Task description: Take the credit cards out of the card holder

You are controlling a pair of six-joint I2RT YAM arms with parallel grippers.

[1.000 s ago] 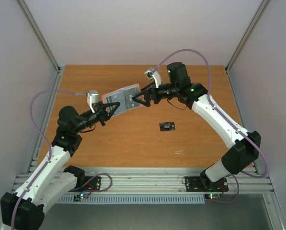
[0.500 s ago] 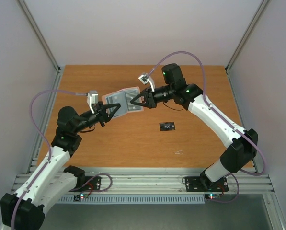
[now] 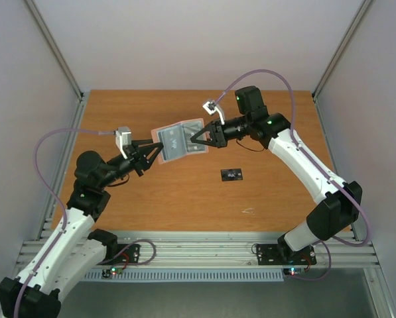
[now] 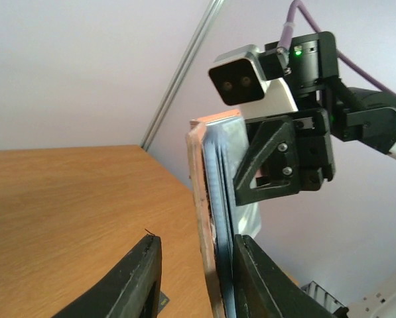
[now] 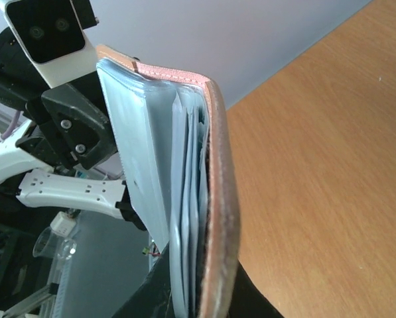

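Hanging above tabletop (image 3: 184, 199), card holder (image 3: 178, 140) is gripped at right edge by right hand (image 3: 194, 138), spread wide one second ago. Left hand (image 3: 159, 148) slackened: gap beside holder shown only by left wrist view. Black card (image 3: 231, 174) seen whole on tabletop only from above.

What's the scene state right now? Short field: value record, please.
wallet: open, held up above the table, between both grippers
right gripper: shut on the wallet's edge
left gripper: jaws parted around the opposite edge, gap on one side
black card: flat on the table, apart from the wallet
cards in wallet: visible in the pockets
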